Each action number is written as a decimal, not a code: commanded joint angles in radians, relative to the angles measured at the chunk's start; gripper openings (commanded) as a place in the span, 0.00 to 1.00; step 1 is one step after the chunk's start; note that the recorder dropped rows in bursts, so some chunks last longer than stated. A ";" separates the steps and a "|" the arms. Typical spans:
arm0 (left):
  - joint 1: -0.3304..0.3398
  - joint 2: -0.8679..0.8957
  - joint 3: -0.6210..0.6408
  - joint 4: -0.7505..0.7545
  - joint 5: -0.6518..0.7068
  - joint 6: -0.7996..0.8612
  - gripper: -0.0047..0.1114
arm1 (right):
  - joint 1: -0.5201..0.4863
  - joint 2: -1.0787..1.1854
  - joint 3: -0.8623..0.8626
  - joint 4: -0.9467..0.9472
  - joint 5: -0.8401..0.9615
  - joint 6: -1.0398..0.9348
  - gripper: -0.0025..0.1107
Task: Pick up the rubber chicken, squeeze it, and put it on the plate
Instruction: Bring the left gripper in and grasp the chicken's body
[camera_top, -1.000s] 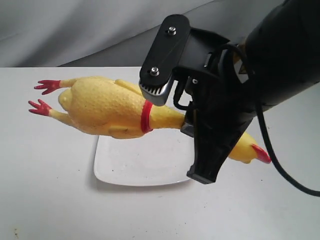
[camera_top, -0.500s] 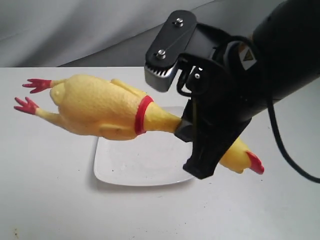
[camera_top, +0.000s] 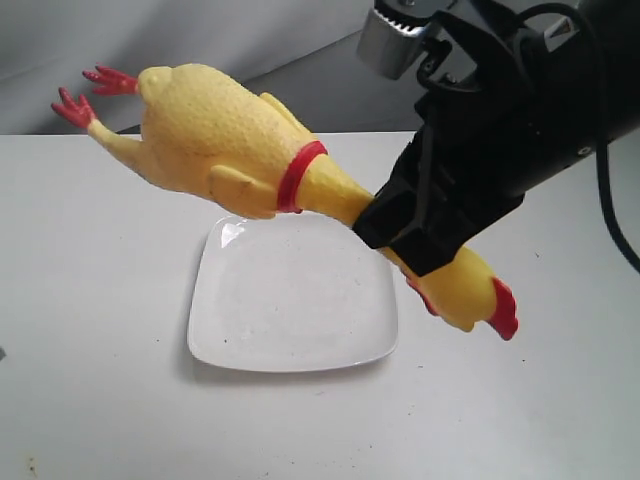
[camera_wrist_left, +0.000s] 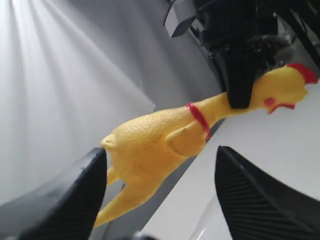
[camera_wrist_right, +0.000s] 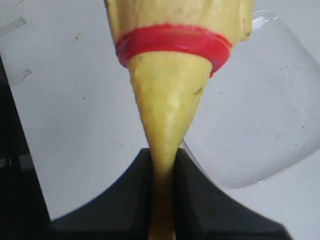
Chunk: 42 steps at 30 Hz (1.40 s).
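The black right hand (camera_top: 405, 232) is pinching the long yellow rubber chicken (camera_top: 215, 140) by its thin neck, holding it tilted above the white square plate (camera_top: 290, 310) on the bench (camera_top: 90, 380); the left hand (camera_wrist_left: 160, 187) is standing spread, empty.

Three close views of rubber chicken (camera_top: 210, 140)

Your plate (camera_top: 290, 310) lies flat on the tabletop (camera_top: 90, 300), about the middle of the exterior view. The rubber chicken (camera_top: 215, 140) hangs in the air above it, tilted, with its feet high at the left and its head low, out past the plate's right edge. Your right end effector (camera_top: 392, 222) reaches in from the right and clamps the neck, between collar and head. Your left end effector (camera_wrist_left: 161, 152) faces the chicken's body, jaws spread to either side.
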<state>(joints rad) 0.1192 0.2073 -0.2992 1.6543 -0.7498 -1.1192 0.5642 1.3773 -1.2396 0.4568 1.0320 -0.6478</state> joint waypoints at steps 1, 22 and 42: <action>-0.056 0.170 -0.117 0.090 0.039 0.045 0.61 | -0.008 0.015 -0.003 0.051 0.008 -0.024 0.02; -0.571 0.776 -0.236 -0.152 0.535 1.108 0.60 | -0.008 0.139 -0.007 0.279 0.074 -0.040 0.02; -0.571 0.878 -0.253 -0.159 0.550 1.047 0.04 | -0.008 0.139 -0.007 0.293 0.082 -0.062 0.02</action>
<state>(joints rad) -0.4436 1.0845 -0.5479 1.5143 -0.2133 -0.0192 0.5579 1.5198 -1.2396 0.7128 1.1137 -0.6852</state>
